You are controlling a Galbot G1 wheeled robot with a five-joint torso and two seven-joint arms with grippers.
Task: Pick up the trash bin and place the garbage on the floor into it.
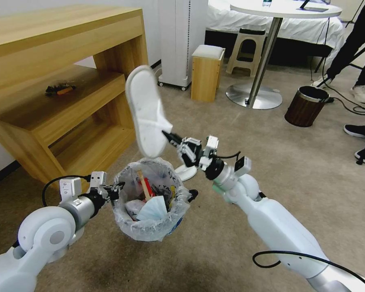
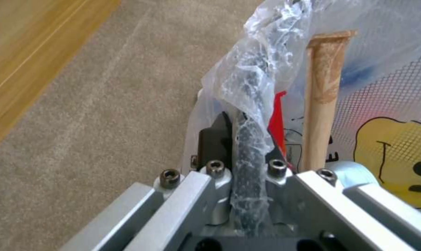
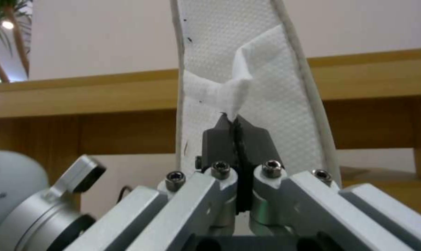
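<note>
while the left hand is clamping the bin rim, the right hand is pinching a slipper above it, likely needing lowering before release; another slipper is lying on the floor.

Head camera looks down; wrist cameras sit close behind fingers.

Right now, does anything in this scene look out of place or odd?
Yes. A white fabric slipper hangs upright above the small bag-lined trash bin, pinched by its strap in the right pincer. The left pincer holds the bin off the beige carpet by its rim. A second white slipper lies behind it.
</note>
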